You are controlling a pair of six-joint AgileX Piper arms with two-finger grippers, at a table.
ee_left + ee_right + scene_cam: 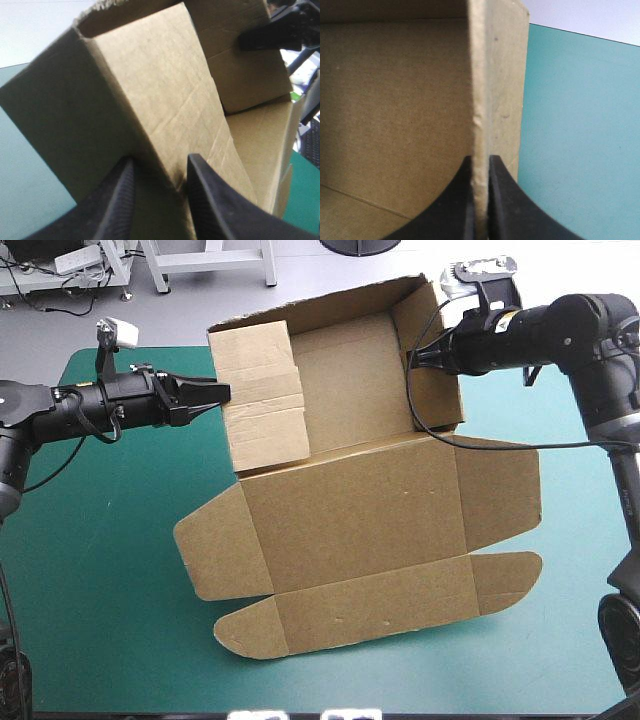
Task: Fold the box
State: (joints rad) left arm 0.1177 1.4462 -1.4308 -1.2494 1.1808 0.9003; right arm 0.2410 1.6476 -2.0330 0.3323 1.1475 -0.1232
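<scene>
Pinching right wall of box in near-shut right gripper with doubled-over left wall between fingers of part-open left gripper, presumably to hold both walls upright for tucking.

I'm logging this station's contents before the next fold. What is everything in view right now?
box: one, brown, mid-table; far part a tray with walls raised, lid flat toward the near edge.
table cover: one, teal-green, under the box.
left gripper: one, black fingers, part open around the box's left wall.
right gripper: one, black fingers, shut on the box's right wall.
</scene>
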